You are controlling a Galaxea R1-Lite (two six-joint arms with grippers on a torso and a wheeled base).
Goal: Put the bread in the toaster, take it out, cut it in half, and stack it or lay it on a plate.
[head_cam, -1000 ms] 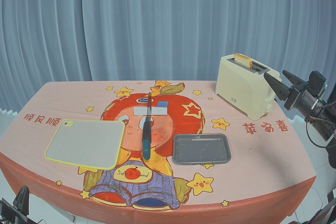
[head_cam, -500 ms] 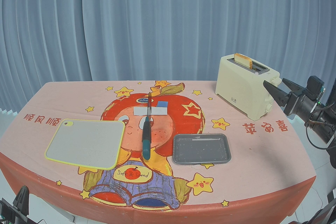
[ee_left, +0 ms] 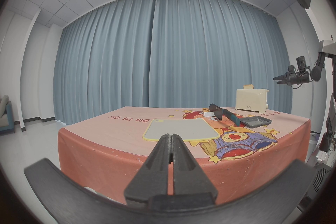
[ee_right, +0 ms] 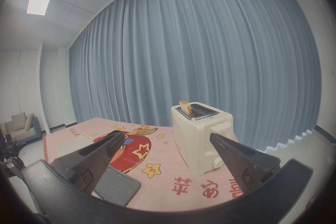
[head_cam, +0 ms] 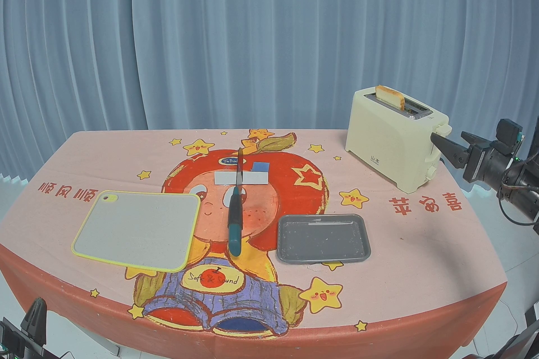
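Jaws apart, right gripper (head_cam: 447, 134) drawn back from toaster (head_cam: 387, 144), bread (head_cam: 389, 95) unmoved

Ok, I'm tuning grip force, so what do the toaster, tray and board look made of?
Toaster: probably plastic. The cream shell is smooth with a soft sheen and moulded rounded corners, and the slot frame on top looks like metal.
Tray: dark grey and matte with faint scuffs. It could be plastic or coated metal; I cannot tell which.
Board: likely plastic, a thin, flat, matte pale grey sheet with a yellow-green rim.

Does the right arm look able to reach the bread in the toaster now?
Probably yes: the right gripper is open beside the toaster, and the bread stands clear above its slot.
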